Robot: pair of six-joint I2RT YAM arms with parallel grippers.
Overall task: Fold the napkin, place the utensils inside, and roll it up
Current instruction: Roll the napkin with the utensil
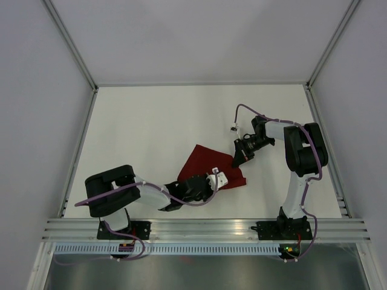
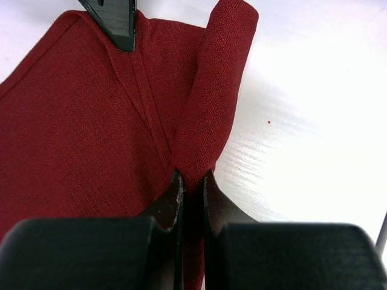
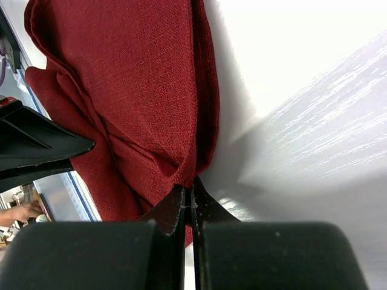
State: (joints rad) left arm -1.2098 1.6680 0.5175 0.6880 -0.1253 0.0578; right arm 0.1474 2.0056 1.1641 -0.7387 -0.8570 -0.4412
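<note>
- Two spots on the napkin (image 1: 205,164) are pinched.
- Left gripper (image 2: 192,181) is clamped tight on the napkin's near, rolled-over edge.
- Right gripper (image 3: 187,196) is clamped on its far-right corner.

A lab cell: white table (image 1: 157,121), aluminium rails (image 1: 205,228)

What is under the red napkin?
Only the white table shows around the napkin. The left pincer and right pincer pinch its edges. Whatever lies beneath the cloth is covered, so I cannot tell.
</note>
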